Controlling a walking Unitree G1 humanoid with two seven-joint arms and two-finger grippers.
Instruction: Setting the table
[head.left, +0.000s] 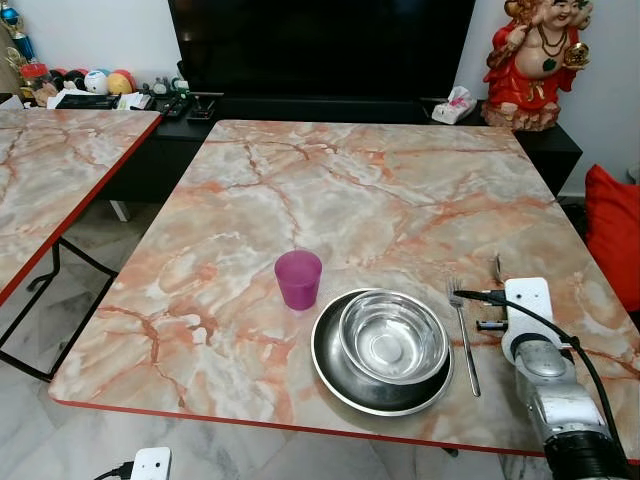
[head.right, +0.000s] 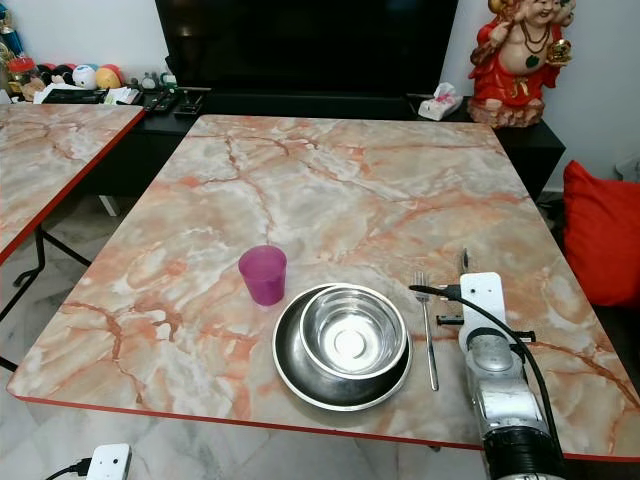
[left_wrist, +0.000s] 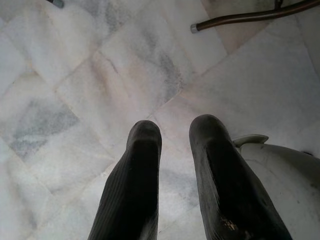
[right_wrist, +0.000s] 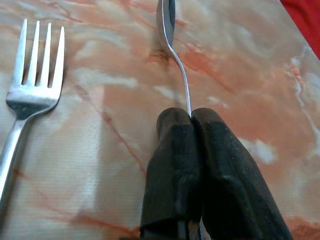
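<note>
On the marble table (head.left: 380, 190) a steel bowl (head.left: 392, 337) sits inside a dark steel plate (head.left: 335, 372) near the front edge. A purple cup (head.left: 298, 279) stands just left of them. A fork (head.left: 463, 335) lies to the right of the plate. My right gripper (right_wrist: 190, 117) is shut on the handle of a steel spoon (right_wrist: 170, 30), which it holds low over the table to the right of the fork (right_wrist: 25, 85); the spoon's tip (head.left: 497, 267) pokes out beyond my right wrist. My left gripper (left_wrist: 175, 132) hangs open over the floor.
A second marble table (head.left: 50, 170) stands to the left with a gap of tiled floor between. A dark TV bench (head.left: 330, 110) with a red figurine (head.left: 530, 60) runs behind. A red cushion (head.left: 612, 235) sits to the right. The white thing over the floor is the top of my left gripper.
</note>
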